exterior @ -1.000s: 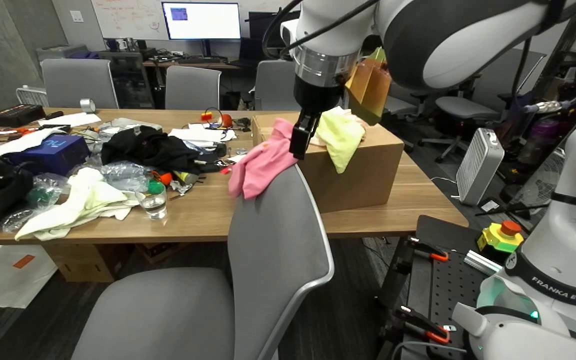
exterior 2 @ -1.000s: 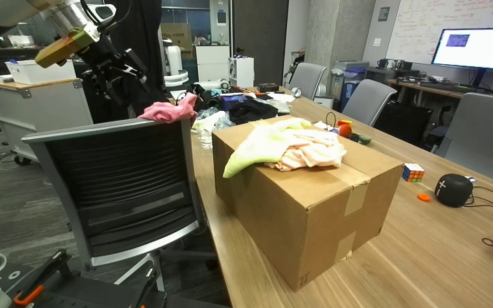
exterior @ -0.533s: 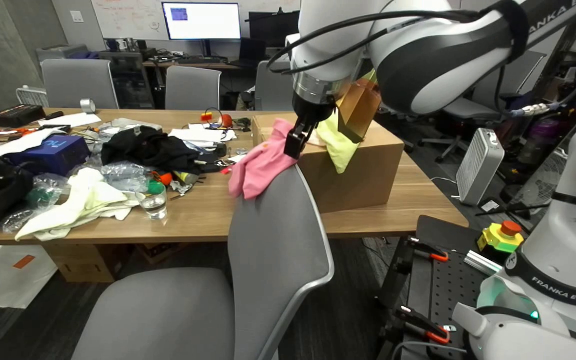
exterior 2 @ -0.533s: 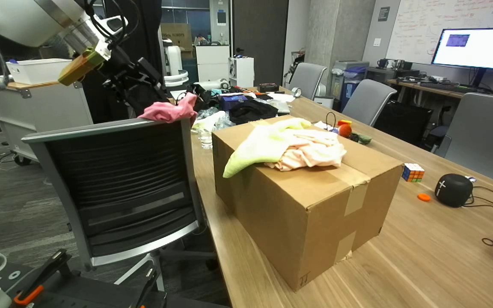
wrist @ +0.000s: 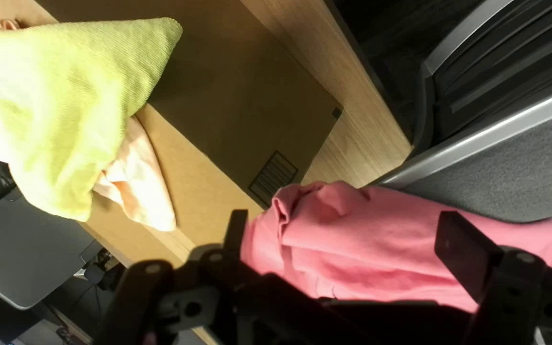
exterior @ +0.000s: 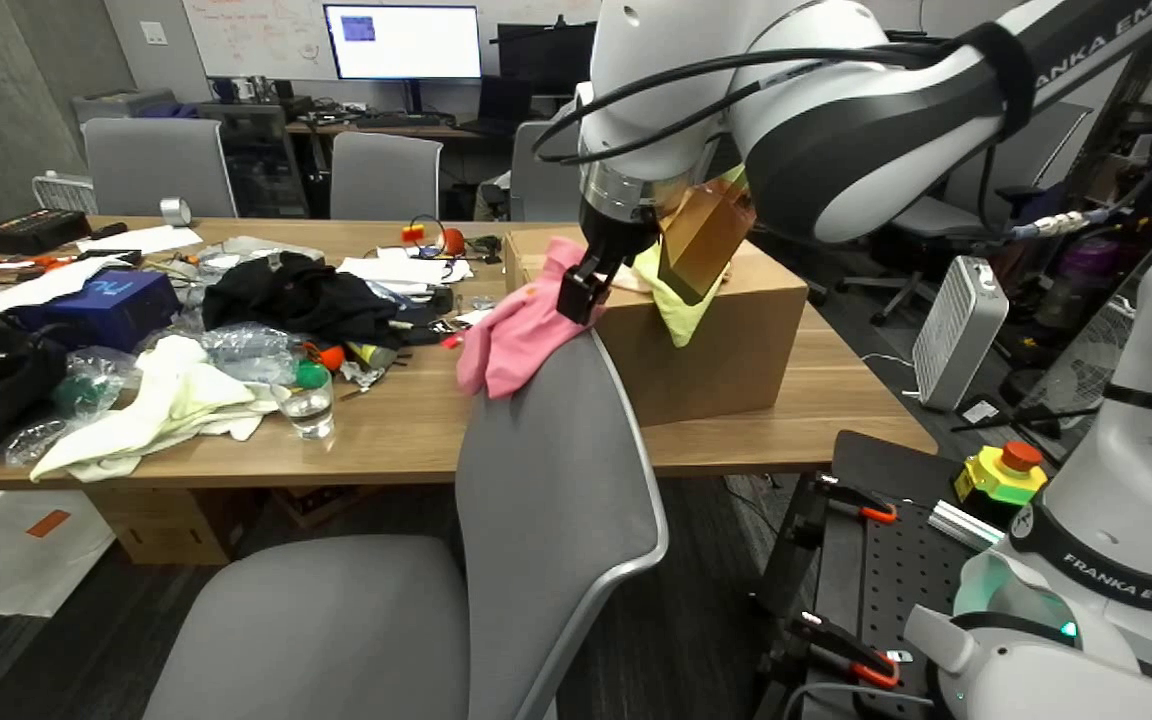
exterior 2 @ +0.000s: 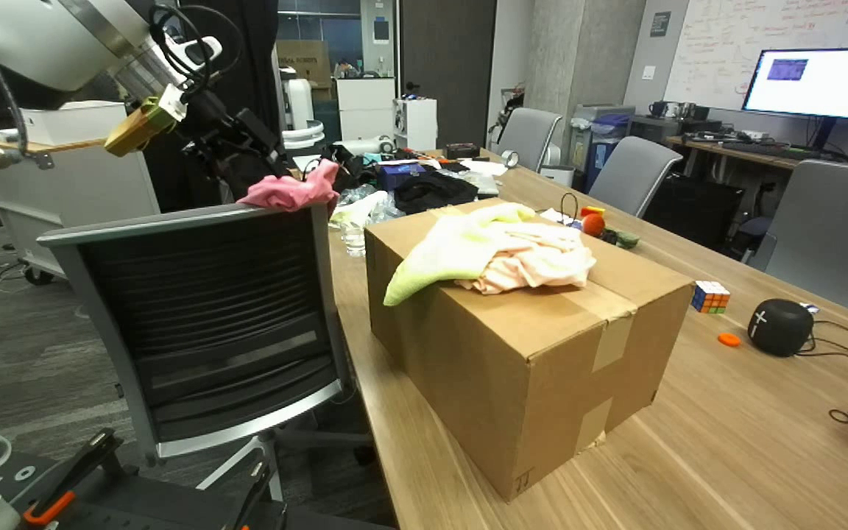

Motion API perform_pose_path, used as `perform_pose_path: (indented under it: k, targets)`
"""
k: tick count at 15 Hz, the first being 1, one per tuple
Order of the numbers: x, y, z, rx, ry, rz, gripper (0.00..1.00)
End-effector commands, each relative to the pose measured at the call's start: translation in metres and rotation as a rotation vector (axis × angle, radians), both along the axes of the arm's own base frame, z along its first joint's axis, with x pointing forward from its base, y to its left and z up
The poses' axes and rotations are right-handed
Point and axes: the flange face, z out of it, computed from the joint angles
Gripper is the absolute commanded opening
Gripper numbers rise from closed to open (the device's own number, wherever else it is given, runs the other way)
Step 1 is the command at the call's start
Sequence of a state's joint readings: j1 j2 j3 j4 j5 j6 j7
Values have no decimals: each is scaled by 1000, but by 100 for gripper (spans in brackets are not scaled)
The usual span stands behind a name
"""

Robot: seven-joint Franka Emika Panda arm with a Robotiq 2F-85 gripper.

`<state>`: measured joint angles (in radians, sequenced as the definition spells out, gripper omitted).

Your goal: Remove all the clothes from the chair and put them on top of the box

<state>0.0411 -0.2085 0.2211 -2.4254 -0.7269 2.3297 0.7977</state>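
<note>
A pink cloth hangs over the top corner of the grey chair's backrest [exterior: 566,450]; the cloth shows in both exterior views [exterior: 521,340] [exterior 2: 293,193] and in the wrist view [wrist: 362,258]. My gripper [wrist: 345,227] is open, its fingers wide apart with the pink cloth between and below them in the wrist view. In both exterior views the gripper [exterior: 581,295] [exterior 2: 266,158] is right at the cloth; I cannot tell whether it touches. The cardboard box [exterior: 706,375] [exterior 2: 453,383] stands on the table. A yellow-green cloth [exterior 2: 450,250] and a peach cloth [exterior 2: 538,258] lie on its top.
The wooden table [exterior: 406,430] holds a glass of water [exterior: 308,405], a pale cloth [exterior: 161,410], a black cloth [exterior: 291,295] and a blue box [exterior: 101,305]. A Rubik's cube [exterior 2: 710,297] and a black speaker [exterior 2: 781,327] stand beyond the box.
My gripper has moved down and closer to the pink cloth, leftward in an exterior view and rightward in an exterior view from another place. The cloths, chair and box have not moved.
</note>
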Motion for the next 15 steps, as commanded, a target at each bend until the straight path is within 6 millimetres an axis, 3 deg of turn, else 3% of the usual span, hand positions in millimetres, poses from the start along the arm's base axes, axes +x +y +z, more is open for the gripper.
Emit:
perform_pose_path:
  k: [1,15]
  targets:
    - [6,6,3,20,-52,-11,100]
    - [32,11,-20,60,-29,-37,97]
